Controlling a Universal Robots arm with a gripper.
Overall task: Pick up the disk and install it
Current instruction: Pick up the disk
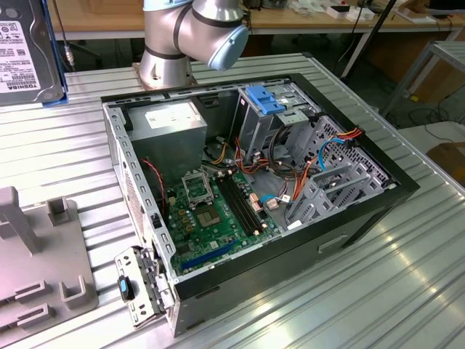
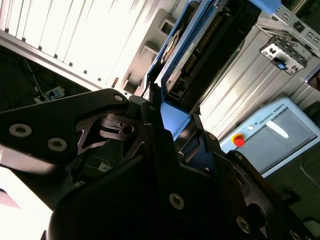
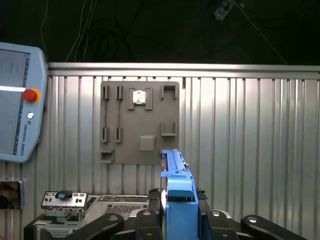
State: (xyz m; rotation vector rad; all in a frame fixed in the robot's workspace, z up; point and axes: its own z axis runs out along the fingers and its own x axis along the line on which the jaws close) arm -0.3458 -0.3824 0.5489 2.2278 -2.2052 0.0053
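The disk (image 1: 25, 51), a grey-metal drive in a bright blue carrier, hangs in the air at the exterior view's upper left, close to the camera. In the first wrist view I see the disk (image 3: 177, 192) edge-on, upright, with my gripper (image 3: 177, 222) shut on it and black fingers (image 3: 142, 220) on either side. The second wrist view shows the disk (image 2: 200, 45) rising out of my gripper (image 2: 170, 117), above the ribbed table. The open computer case (image 1: 254, 182) lies at the middle of the table, its metal drive bay (image 1: 272, 120) topped by a fixed blue latch.
A grey fixture plate (image 1: 36, 254) with slots lies at the exterior view's left and shows as the plate (image 3: 140, 122) below the disk. A teach pendant (image 3: 15, 100) lies beside the table. The arm's base (image 1: 171, 43) stands behind the case. A metal bracket (image 1: 142, 283) hangs off the case's near corner.
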